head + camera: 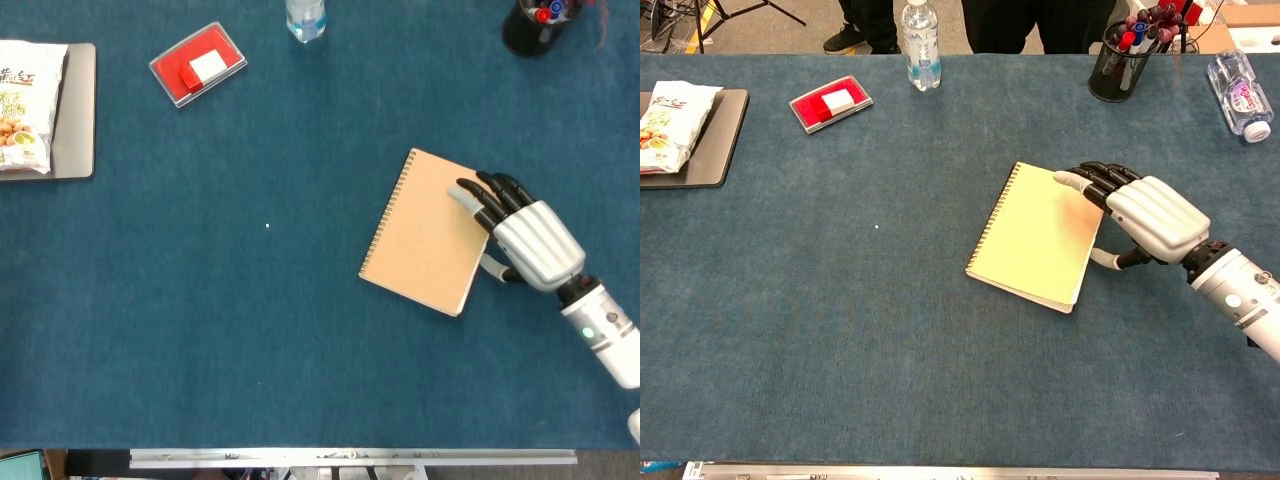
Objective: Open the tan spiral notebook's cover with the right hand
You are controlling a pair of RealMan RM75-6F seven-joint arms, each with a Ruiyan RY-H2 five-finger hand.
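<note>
Risk, sliding: I am judging that the notebook (428, 232) is free to skate across the blue table cloth (250, 330) under my right hand (525, 238), because nothing is bracing it; a sideways push at the free edge is likely to shove the whole book toward the spiral side instead of lifting the cover.
Risk, grabbing too deep: I am expecting that a thumb hooking under the edge may be catching pages along with the cover, or the whole block.
Right hand: I am seeing the dark fingers (1092, 181) lying slightly apart and flat on the cover near its right edge, clamping nothing; the thumb is sitting low beside the right edge, and I cannot tell whether it is under the cover.
Left hand: not showing in either view.
Notebook position: it is lying right of centre, turned so its top leans right, well apart from the pen cup (1118, 62).
Notebook look: tan card cover, closed and flat, wire spiral running down the left side, pale page edge showing at the lower right.
</note>
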